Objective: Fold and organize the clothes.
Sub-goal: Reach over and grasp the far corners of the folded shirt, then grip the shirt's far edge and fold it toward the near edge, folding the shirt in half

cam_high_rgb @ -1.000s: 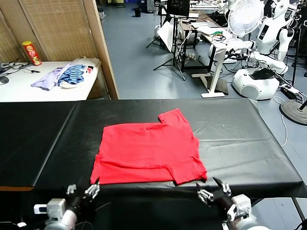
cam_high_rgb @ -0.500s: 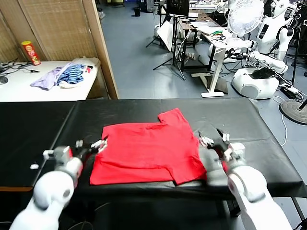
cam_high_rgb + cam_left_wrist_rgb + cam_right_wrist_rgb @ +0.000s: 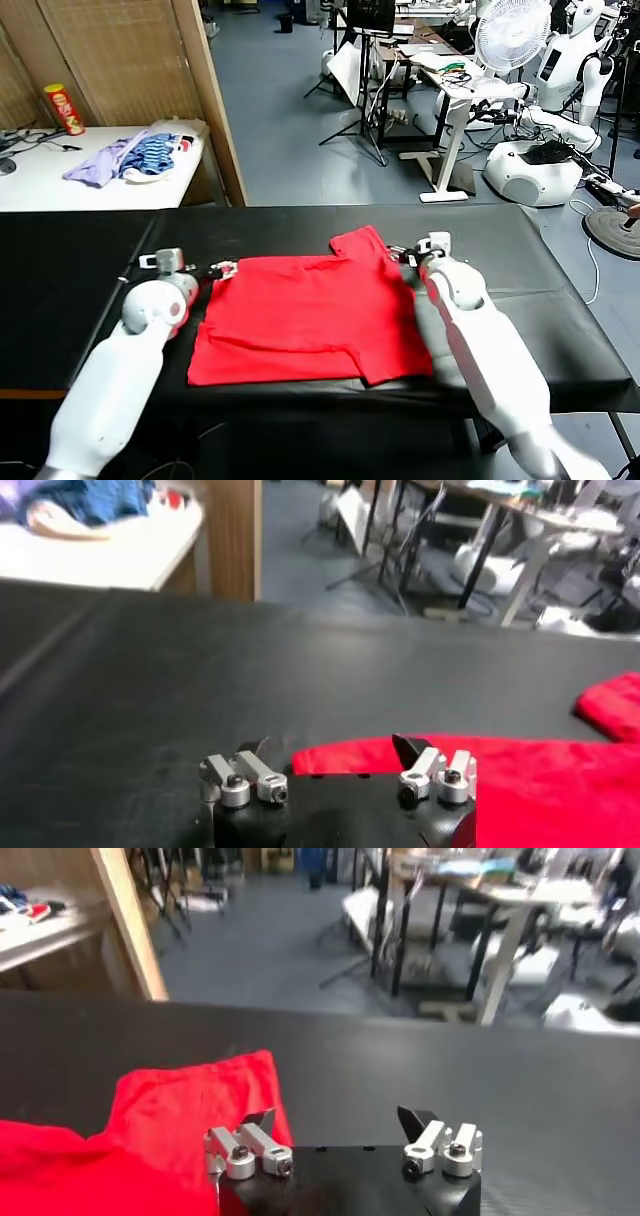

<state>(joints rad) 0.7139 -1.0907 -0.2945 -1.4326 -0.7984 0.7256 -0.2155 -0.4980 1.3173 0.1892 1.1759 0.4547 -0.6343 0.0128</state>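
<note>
Red T-shirt (image 3: 310, 315) flat on black table (image 3: 500, 270)

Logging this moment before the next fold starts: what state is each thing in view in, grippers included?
red T-shirt: lying flat on the black table, partly folded, one sleeve sticking out at the far right corner.
left gripper: open, at the shirt's far left corner, holding nothing.
right gripper: open, beside the protruding sleeve, holding nothing.
lavender and blue striped garments: crumpled in a heap on the white side table.
</note>
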